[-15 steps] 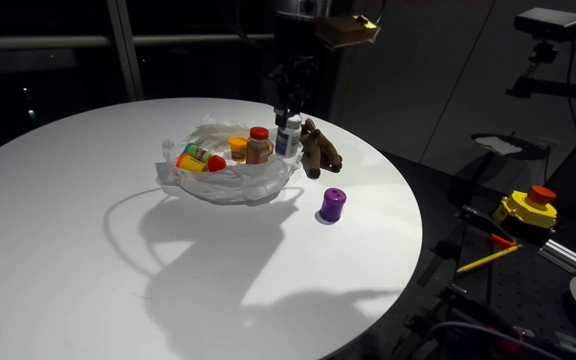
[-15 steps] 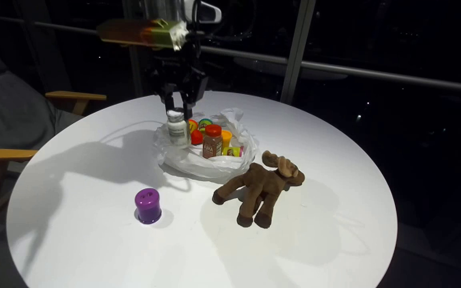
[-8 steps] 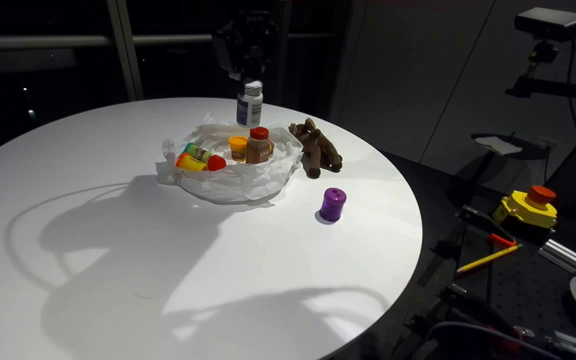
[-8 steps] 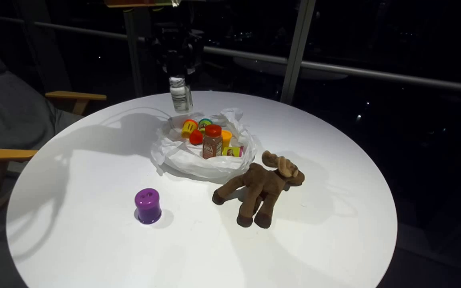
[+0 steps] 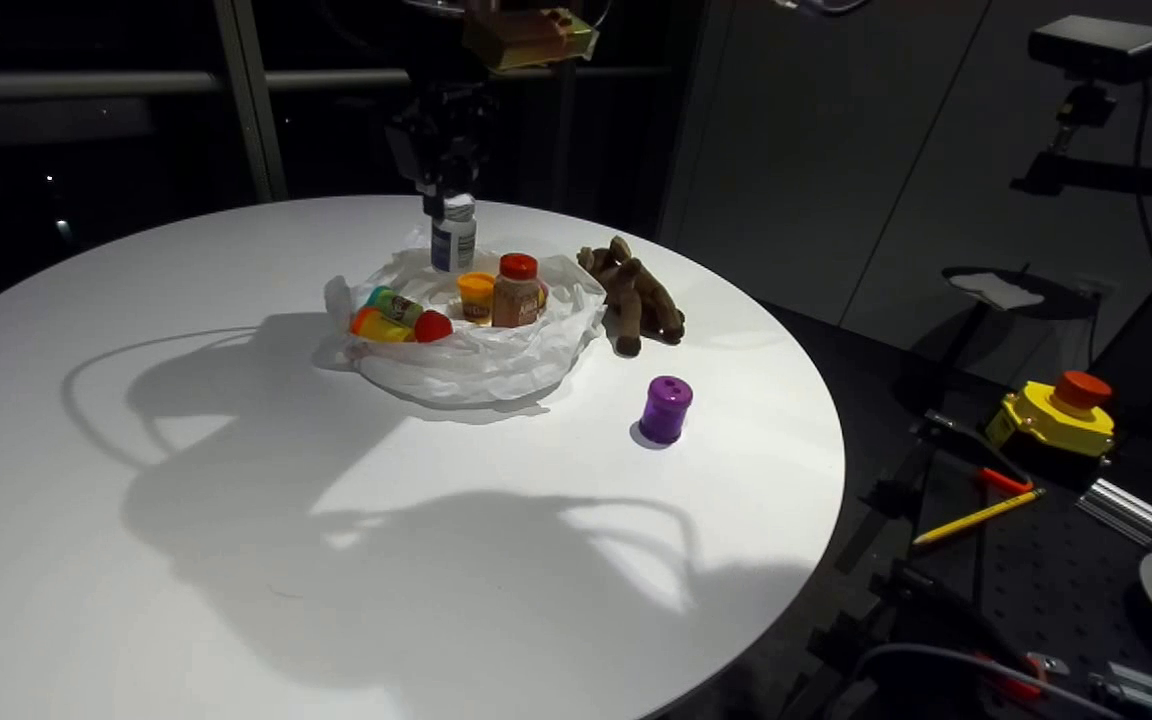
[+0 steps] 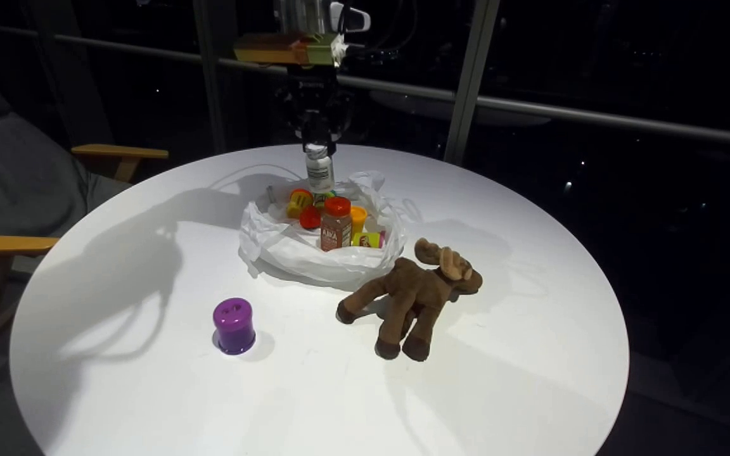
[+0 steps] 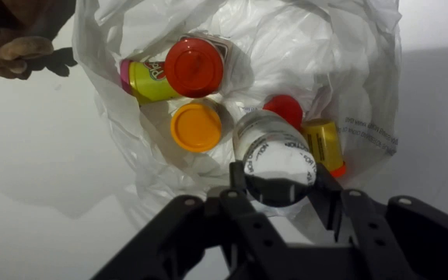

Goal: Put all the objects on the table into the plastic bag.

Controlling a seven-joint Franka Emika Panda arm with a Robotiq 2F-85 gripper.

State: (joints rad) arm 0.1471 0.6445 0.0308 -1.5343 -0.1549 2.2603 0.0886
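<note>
The white bottle (image 6: 320, 173) is gripped near its top by the fingers (image 7: 237, 177), presumably so that it can be lowered base-first into the open plastic bag (image 6: 292, 254).

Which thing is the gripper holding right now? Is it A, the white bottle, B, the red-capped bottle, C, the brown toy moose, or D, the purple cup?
A: the white bottle, since the wrist view shows the gripper clamped on both sides of its cap, above the plastic bag.
</note>
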